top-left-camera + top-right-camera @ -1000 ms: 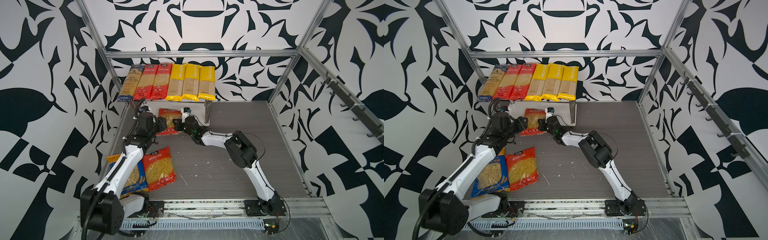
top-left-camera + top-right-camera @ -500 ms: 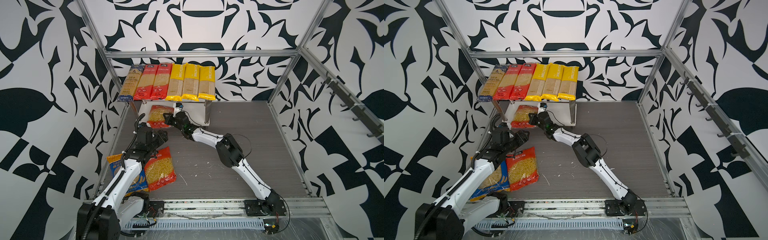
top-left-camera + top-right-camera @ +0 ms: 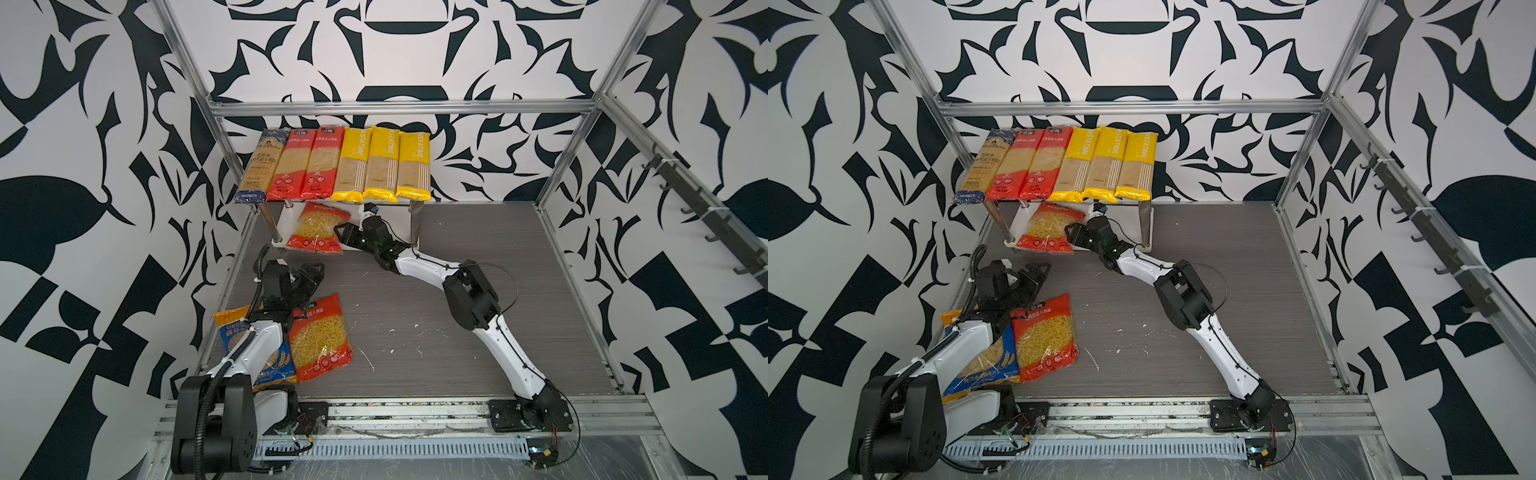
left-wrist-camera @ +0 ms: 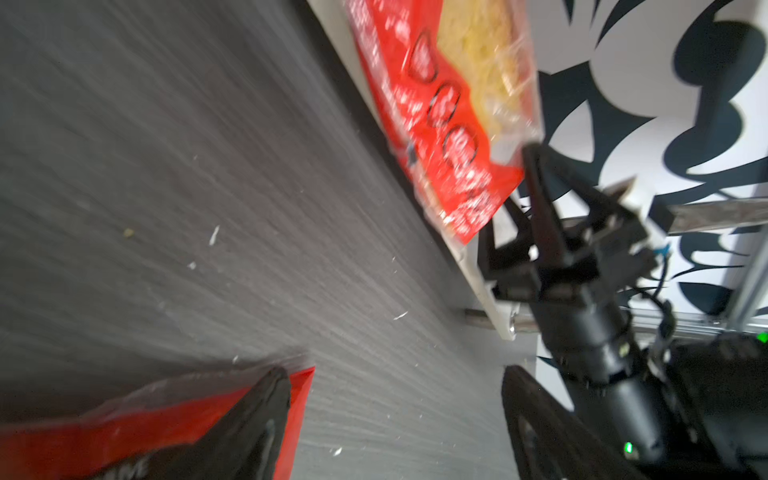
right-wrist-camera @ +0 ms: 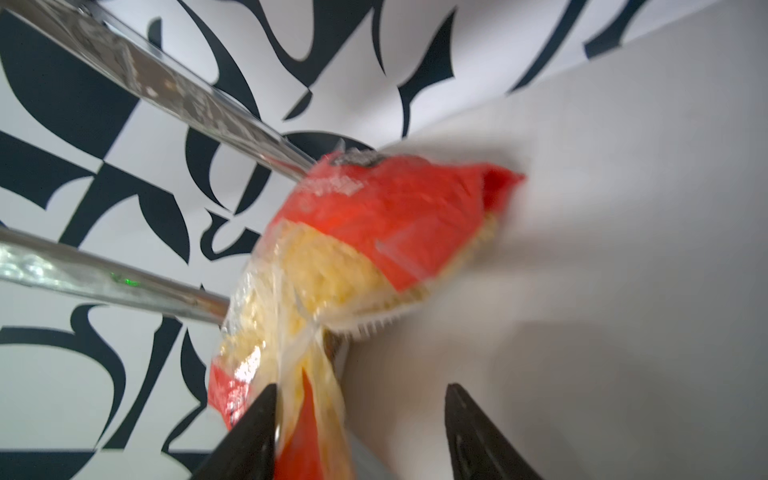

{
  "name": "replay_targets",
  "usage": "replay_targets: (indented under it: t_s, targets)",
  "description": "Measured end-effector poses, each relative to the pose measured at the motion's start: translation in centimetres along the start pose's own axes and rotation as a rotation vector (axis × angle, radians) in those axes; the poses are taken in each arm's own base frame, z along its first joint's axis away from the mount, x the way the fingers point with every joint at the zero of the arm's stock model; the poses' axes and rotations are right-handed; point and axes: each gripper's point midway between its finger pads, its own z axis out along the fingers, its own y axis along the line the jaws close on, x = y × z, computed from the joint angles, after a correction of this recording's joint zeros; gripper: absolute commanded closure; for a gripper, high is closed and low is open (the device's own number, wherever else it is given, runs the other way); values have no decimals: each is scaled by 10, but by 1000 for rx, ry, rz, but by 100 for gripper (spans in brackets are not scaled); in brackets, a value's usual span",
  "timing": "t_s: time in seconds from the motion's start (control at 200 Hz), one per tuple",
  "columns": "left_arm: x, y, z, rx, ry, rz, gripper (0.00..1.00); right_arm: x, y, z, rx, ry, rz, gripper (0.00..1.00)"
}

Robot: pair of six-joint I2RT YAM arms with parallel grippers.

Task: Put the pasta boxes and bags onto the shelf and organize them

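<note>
The right end effector (image 3: 341,234) reaches into the small two-tier white-board shelf (image 3: 286,217), jaws apart, just beside the short red plastic pasta packet (image 3: 318,226) lying on the lower board. The left end effector (image 3: 311,275), jaws also apart, hovers over another short red packet (image 3: 322,336) on the dark grey desk (image 3: 519,249)

left arm (image 3: 258,344) bent low, jaws apart, right arm (image 3: 420,266) outstretched, jaws apart

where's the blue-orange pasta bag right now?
In both top views the blue-orange bag lies front-left on the table, partly under the left arm, with a short red packet against its right edge.
</note>
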Motion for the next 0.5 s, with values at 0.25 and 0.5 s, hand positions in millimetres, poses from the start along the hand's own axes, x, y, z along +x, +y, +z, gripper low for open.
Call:
replay_targets:
  t_s: [0.25,0.5]
  targets:
    - [-5,-11,16,53,23,-10,16,9,3,-55,-21,42,22,39]
    - [13,-61,51,131,123,72,18,37,-10,-104,-18,81,52,43]
